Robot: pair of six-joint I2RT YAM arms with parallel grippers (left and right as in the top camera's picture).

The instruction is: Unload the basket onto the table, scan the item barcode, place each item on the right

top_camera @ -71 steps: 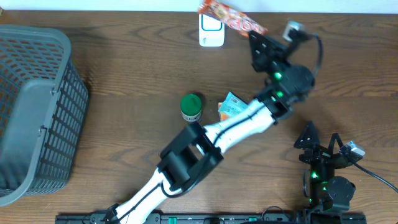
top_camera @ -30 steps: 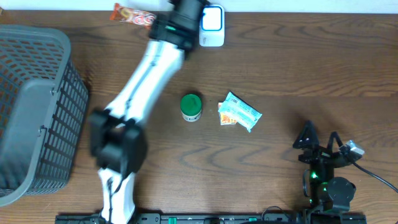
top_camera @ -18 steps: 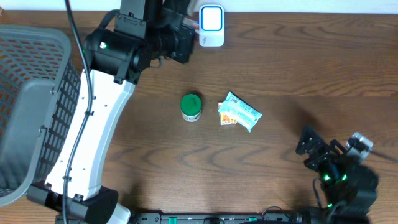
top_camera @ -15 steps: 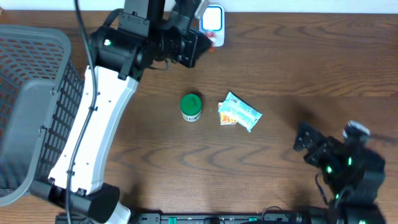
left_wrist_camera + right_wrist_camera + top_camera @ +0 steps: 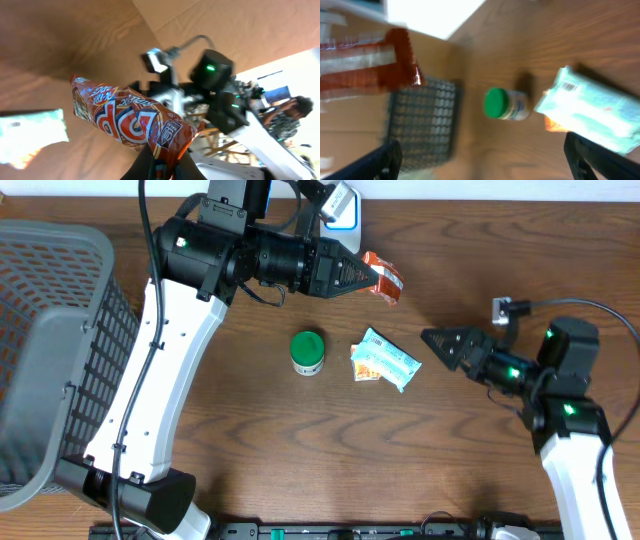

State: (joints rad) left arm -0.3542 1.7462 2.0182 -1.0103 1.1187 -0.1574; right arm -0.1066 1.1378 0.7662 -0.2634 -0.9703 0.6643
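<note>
**A:** Where's the snack packet (image 5: pixel 384 278)?

**B:** In the left gripper (image 5: pixel 366 278), whose jaws are clamped on 1 crimped end. It's glossy, orange and crinkled, held over the wooden table (image 5: pixel 480 270) just right of the white scanner (image 5: pixel 341 210).

**A:** And the right gripper (image 5: pixel 438 341)?

**B:** Spread wide and holding nothing, right of the pale-green pouch (image 5: pixel 386 362) and the round green-lidded jar (image 5: pixel 307 352).

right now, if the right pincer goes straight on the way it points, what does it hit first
Most likely nothing close by; the pale green snack packet is just ahead of the open right pincer, but the pincer is high enough to pass over it.
</note>
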